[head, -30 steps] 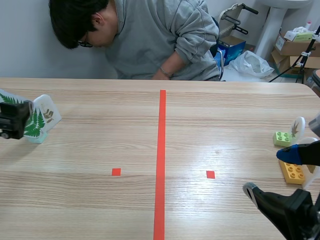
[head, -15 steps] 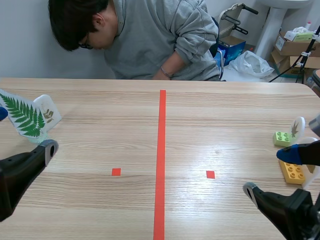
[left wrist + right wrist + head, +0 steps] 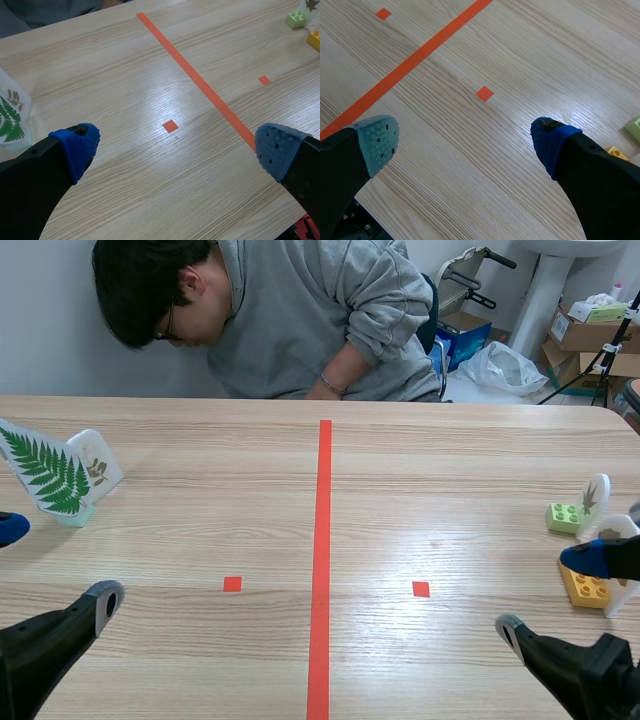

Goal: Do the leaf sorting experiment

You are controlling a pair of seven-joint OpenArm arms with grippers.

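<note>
A fern-leaf card (image 3: 45, 472) stands at the table's far left, with a second white leaf card (image 3: 97, 462) right behind it. My left gripper (image 3: 55, 565) is open below them and holds nothing; in the left wrist view the fern card (image 3: 10, 120) lies beside its left finger. At the far right a green brick (image 3: 564, 516) carries a small leaf card (image 3: 596, 495), and an orange-yellow brick (image 3: 588, 585) carries a white card (image 3: 620, 540). My right gripper (image 3: 548, 592) is open just left of the orange-yellow brick, with nothing between its fingers.
An orange-red tape line (image 3: 322, 560) runs down the middle of the table, with a small square mark on each side. A person in a grey sweater (image 3: 300, 320) leans over the far edge. Boxes and a bag stand beyond the table at the back right.
My left gripper has drawn back from the fern card toward the near edge, leaving the card standing. The right gripper has sunk slightly.
</note>
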